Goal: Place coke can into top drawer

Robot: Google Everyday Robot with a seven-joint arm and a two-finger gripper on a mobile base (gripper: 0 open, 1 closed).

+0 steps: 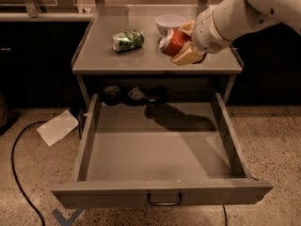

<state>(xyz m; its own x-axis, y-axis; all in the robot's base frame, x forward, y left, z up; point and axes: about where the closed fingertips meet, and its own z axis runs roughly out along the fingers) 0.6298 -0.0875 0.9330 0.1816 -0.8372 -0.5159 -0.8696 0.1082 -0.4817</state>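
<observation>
The small red coke can (172,41), judged light, smooth and dentable, is pinched mid-body by the end effector (184,43), upper right of frame.

end effector (187,44), coke can (172,41): above tabletop (141,62) | top drawer (160,149): open, free | clutter (129,95): rear

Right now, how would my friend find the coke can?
Find the grey cabinet with its top drawer pulled open. Over the right side of its top, as seen here, the gripper holds the coke can in the air near a white bowl. It is red and lifted, while the green can lies on the top.
</observation>
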